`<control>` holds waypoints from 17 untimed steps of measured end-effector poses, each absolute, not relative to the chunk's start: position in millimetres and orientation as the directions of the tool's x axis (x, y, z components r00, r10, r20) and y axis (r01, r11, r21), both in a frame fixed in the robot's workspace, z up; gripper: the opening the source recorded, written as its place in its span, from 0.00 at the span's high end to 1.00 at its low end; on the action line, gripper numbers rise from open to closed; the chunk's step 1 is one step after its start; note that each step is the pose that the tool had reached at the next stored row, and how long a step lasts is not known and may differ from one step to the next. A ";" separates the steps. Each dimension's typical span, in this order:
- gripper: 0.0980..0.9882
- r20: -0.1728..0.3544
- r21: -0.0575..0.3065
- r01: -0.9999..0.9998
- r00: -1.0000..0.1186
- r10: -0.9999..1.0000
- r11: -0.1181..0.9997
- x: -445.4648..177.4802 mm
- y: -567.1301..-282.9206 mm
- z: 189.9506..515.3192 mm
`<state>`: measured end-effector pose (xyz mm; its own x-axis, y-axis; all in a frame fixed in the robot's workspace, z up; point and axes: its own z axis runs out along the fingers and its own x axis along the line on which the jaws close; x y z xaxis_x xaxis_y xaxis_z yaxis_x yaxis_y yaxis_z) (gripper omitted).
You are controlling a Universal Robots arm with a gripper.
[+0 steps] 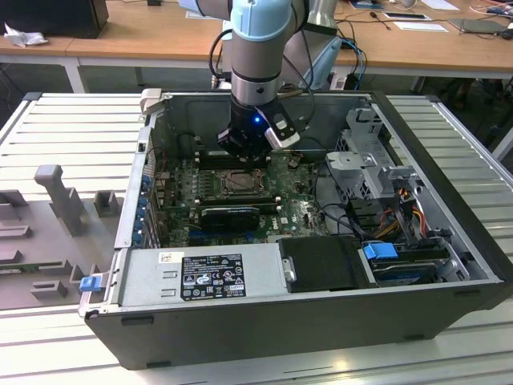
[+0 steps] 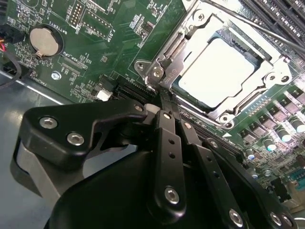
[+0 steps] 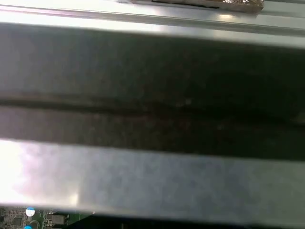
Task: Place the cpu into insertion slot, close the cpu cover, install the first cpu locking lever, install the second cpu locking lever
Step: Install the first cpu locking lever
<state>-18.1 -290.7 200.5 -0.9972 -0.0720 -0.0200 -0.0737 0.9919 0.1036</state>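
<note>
Jaws drawn together, with the two black fingers [image 2: 167, 143] side by side and nothing between them: that is how the gripper [image 2: 164, 98] stands in the second wrist view, its tips down at one corner of the insertion slot [image 2: 215, 67], right at the silvery metal rim where a lever end and a screw sit. Whether the tips touch the metal cannot be told.

Inside the slot lies the cpu [image 2: 217, 69], flat, its pale metal top showing through the square cut-out of the cpu cover [image 2: 279, 64], which lies down over it. A thin metal rod runs along the far edge of the frame.

On the green motherboard [image 2: 95, 47], a round coin cell [image 2: 45, 40] sits well apart from the slot.

From the exterior view, the arm [image 1: 256, 48] reaches straight down into the open computer case [image 1: 449, 241], which lies on its side on a slatted metal bench [image 1: 72, 128], and the gripper [image 1: 244, 156] hangs just over the socket [image 1: 240, 183]. A grey power supply [image 1: 200, 277] lines the case's near wall.

The first wrist view looks along a dark case wall [image 3: 152, 95].
</note>
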 end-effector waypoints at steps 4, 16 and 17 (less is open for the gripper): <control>0.99 -0.021 0.106 -0.074 -0.997 -0.072 0.992 -18.0 -290.5 206.9; 0.99 -0.021 0.106 -0.074 -0.997 -0.072 0.992 -17.9 -294.1 212.1; 0.99 -0.021 0.106 -0.074 -0.997 -0.072 0.992 -17.9 -294.3 212.1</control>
<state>-17.9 -294.3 212.1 -0.9972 -0.0720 -0.0205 -0.0738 0.9916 0.1062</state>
